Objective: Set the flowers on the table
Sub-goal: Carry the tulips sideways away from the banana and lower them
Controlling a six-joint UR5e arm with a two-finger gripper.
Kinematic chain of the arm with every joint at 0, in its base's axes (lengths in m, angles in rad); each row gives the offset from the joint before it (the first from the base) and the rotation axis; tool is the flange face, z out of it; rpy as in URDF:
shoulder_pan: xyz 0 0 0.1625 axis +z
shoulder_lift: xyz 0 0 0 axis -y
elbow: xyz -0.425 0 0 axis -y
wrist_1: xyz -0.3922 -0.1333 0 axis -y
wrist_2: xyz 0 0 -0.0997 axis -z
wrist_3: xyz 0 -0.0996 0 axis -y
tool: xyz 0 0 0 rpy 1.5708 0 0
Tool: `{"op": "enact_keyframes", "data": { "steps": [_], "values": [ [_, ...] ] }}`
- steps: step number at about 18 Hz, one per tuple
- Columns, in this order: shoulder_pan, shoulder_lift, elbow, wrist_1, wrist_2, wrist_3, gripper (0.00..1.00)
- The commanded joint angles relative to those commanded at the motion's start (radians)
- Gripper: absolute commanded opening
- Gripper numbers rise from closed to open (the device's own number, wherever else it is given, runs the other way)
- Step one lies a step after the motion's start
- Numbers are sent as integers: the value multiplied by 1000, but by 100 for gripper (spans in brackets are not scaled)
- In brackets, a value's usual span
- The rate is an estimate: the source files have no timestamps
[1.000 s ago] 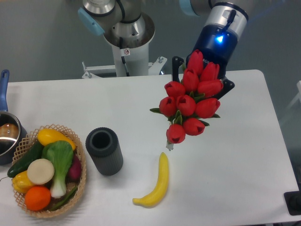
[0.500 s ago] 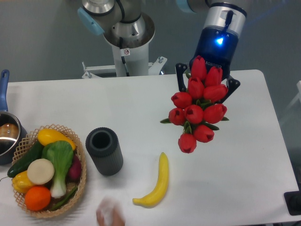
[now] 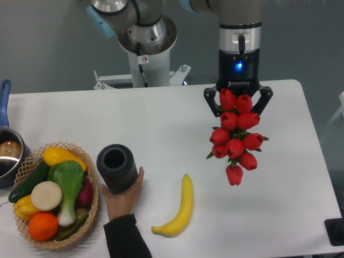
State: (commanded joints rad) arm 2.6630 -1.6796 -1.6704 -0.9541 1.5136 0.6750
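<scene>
The flowers (image 3: 235, 138), a bunch of red tulips with green leaves, hang head-down above the right part of the white table (image 3: 290, 177). My gripper (image 3: 238, 105) points down at a slant and is shut on the flowers. Its dark fingers (image 3: 210, 102) flank the uppermost tulip heads, and the stems are hidden behind the blooms. From this view I cannot tell whether the lowest tulip touches the tabletop.
A yellow banana (image 3: 179, 208) lies left of the flowers. A person's hand (image 3: 124, 200) holds a dark ribbed cylinder (image 3: 116, 167) at front left. A wicker basket (image 3: 54, 194) of vegetables and a pot (image 3: 9, 153) sit at the left edge. The robot base (image 3: 145, 48) stands behind.
My gripper has turned and shifted right, carrying the flowers rightward and lower. A person's hand has come in from the front edge and grasped the dark cylinder.
</scene>
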Motion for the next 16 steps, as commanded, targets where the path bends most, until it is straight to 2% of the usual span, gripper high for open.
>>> {"op": "enact_keyframes", "data": {
  "steps": [5,10,16],
  "values": [
    [2,-104,-6,-5,109,-9,37],
    [47,-204,-8,-3,111,-64,38],
    [49,-308,9,6,108,-89,41]
  ]
}}
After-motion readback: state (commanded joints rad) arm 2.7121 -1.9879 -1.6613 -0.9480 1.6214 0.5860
